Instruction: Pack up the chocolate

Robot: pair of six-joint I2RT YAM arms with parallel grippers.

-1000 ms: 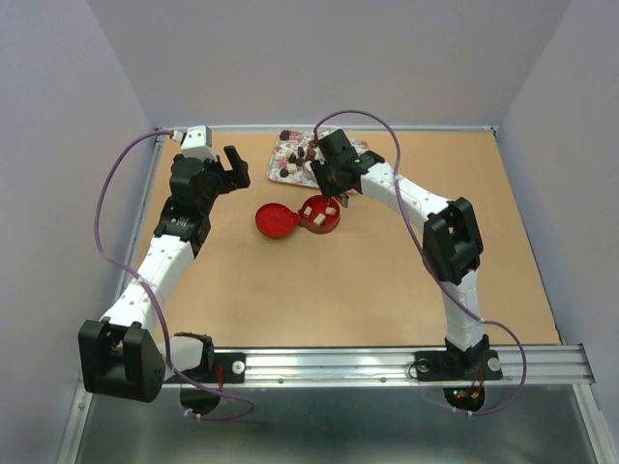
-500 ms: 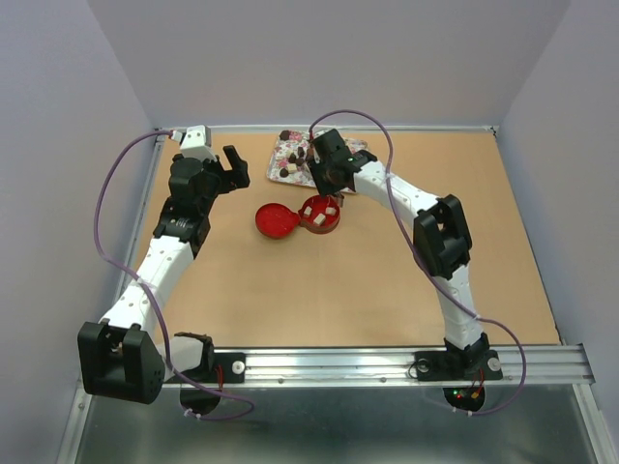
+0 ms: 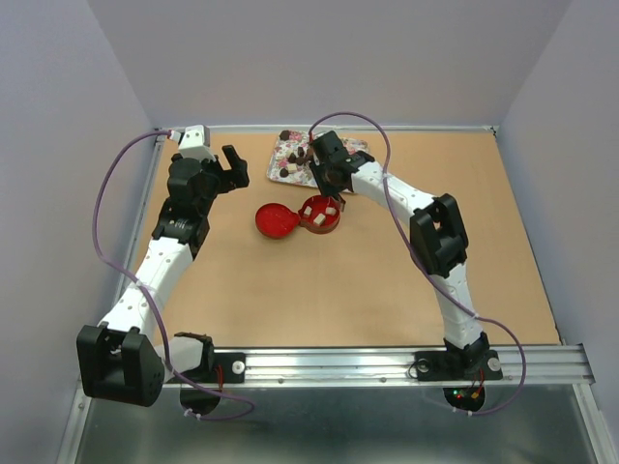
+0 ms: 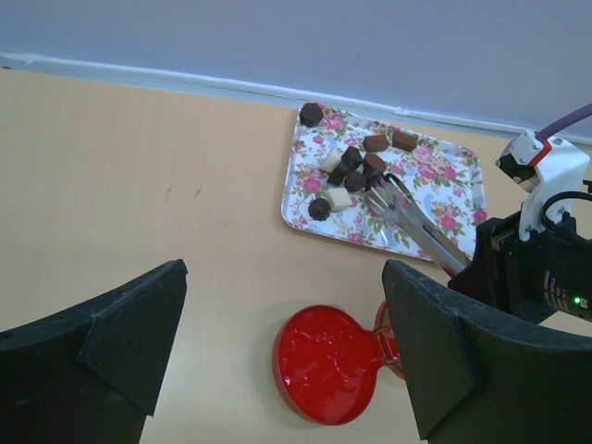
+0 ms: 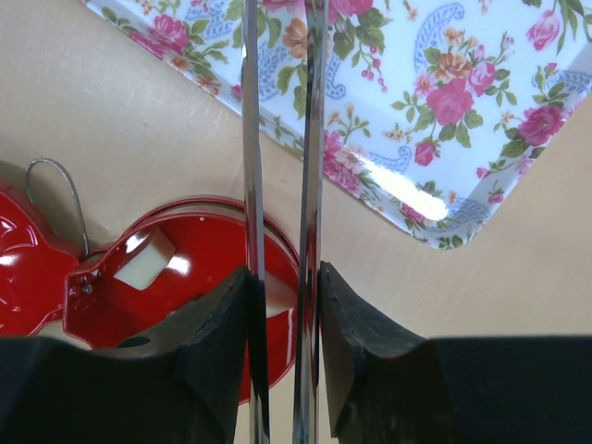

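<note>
Right gripper (image 5: 282, 310): fingers clamped on the long metal tongs (image 4: 421, 229). In the right wrist view the two blades run up the middle of the frame with a narrow gap between them. In the left wrist view the tong tips lie over the pink-flowered rectangular tray (image 4: 446, 180), right of centre, at the edge of the candy cluster. Whether they touch a piece cannot be told.

Left gripper (image 4: 282, 287): fingers spread wide, holding nothing. It hangs over the bare tan table (image 3: 319, 290), left of the tray in the top view.

The chocolate (image 4: 350, 166): most of the small dark brown, reddish-brown and cream pieces sit bunched on the tray's left half. One dark piece lies at the tray's upper left corner. A few cream-white pieces (image 5: 143, 264) lie inside the round red tin (image 5: 199, 227), at lower left of the right wrist view. The tin stands just below the tray in the top view, and its red lid (image 4: 324, 363) lies open beside it.

Change over the last second (top view): the right gripper has sunk a little and moved slightly left, staying by the tray's lower edge, and its elbow has swung a little left. Left arm, tin, lid and tray are unchanged.
</note>
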